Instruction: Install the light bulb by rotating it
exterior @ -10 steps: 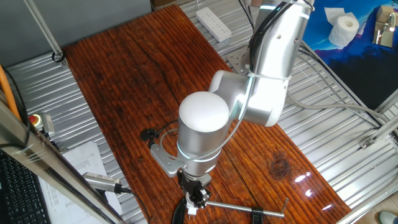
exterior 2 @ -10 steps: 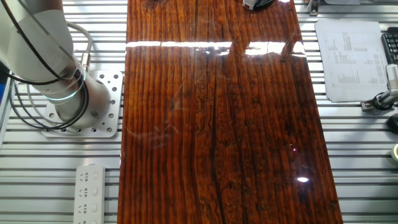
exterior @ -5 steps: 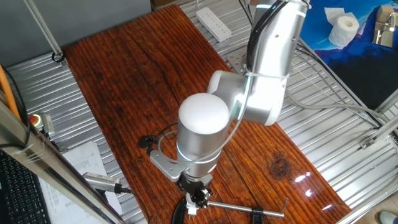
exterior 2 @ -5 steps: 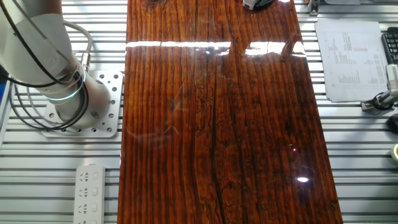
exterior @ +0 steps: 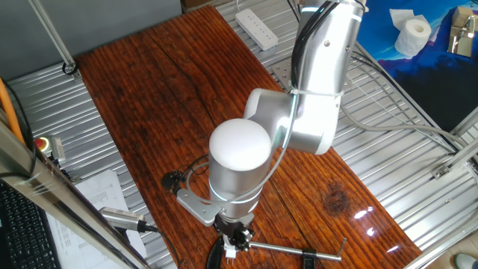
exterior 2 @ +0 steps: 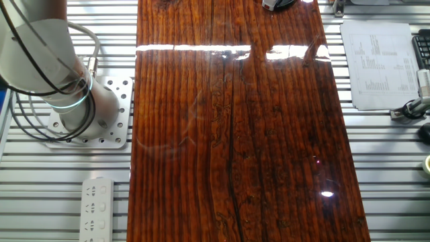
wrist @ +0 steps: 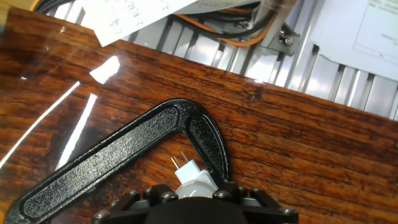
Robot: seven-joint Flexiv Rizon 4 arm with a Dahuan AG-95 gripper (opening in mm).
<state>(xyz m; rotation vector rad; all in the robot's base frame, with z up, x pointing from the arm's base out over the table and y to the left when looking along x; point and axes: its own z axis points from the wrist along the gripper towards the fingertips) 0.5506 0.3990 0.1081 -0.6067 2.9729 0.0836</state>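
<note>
In the hand view the small white light bulb [wrist: 191,177] sits between my fingers, its two metal pins pointing away toward the wooden table [wrist: 298,149]. The gripper [wrist: 194,194] is shut on the bulb, just above the inner bend of a black V-shaped clamp [wrist: 124,155]. In one fixed view the gripper [exterior: 234,240] hangs low at the table's near end, under the arm's large white joint cap [exterior: 239,146], and the bulb is mostly hidden there. The other fixed view does not show the gripper or bulb.
A metal rod [exterior: 291,248] of the clamp lies right of the gripper. Printed papers [wrist: 137,12] and cables lie just past the table edge. A power strip [exterior: 256,28] and toilet paper roll [exterior: 412,36] sit far off. The robot base [exterior 2: 87,111] stands beside the table.
The wrist has turned about the gripper's axis: its bracket and black cable end swung left and down. The upper arm shifted slightly left. The gripper stays low over the clamp.
</note>
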